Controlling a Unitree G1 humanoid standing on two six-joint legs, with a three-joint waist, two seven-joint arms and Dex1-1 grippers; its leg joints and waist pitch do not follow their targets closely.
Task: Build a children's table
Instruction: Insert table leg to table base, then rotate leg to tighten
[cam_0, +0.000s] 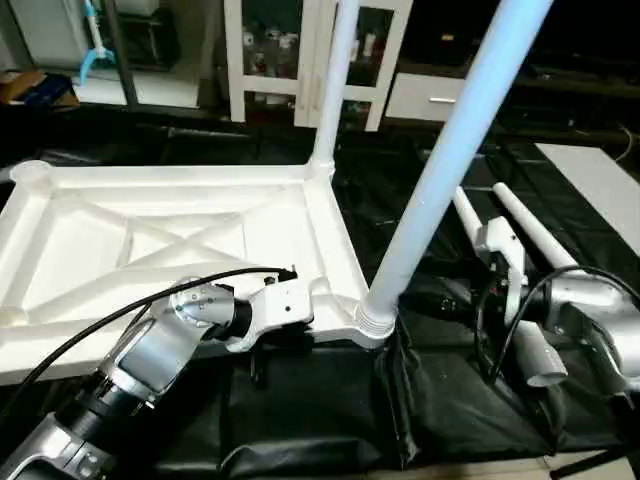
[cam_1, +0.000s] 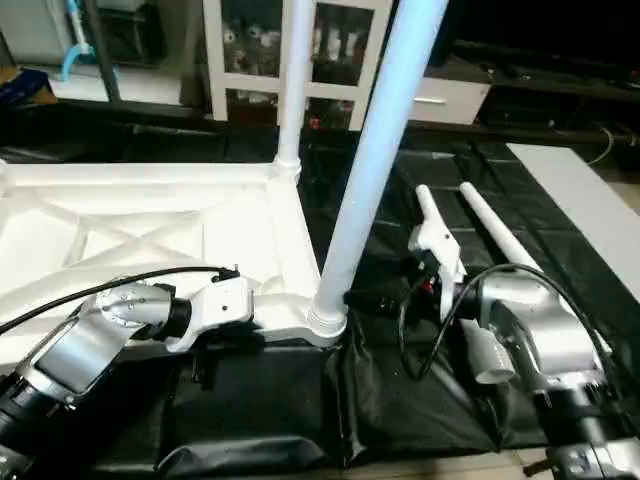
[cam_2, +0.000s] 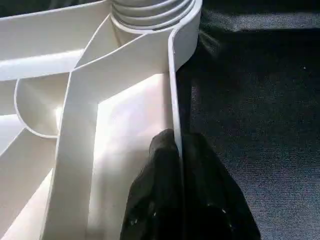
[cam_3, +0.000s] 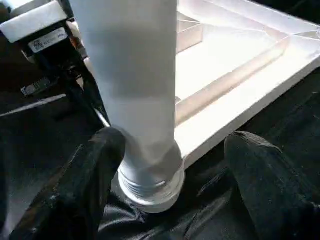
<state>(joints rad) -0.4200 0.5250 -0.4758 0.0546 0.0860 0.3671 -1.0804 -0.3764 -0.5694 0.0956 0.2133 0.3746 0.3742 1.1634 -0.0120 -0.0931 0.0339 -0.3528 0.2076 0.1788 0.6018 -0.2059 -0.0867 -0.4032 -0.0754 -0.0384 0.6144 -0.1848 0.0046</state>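
Two fingers pinch tabletop rim (left).

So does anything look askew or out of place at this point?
Yes: the near-corner leg leans noticeably, while the far-corner leg stands close to upright. Its threaded end still shows above the table top's corner socket, so it seems not fully seated. Two legs lie on the black mat.

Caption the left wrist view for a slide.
Left gripper pinches the tabletop's rim wall beside a screwed-in leg.
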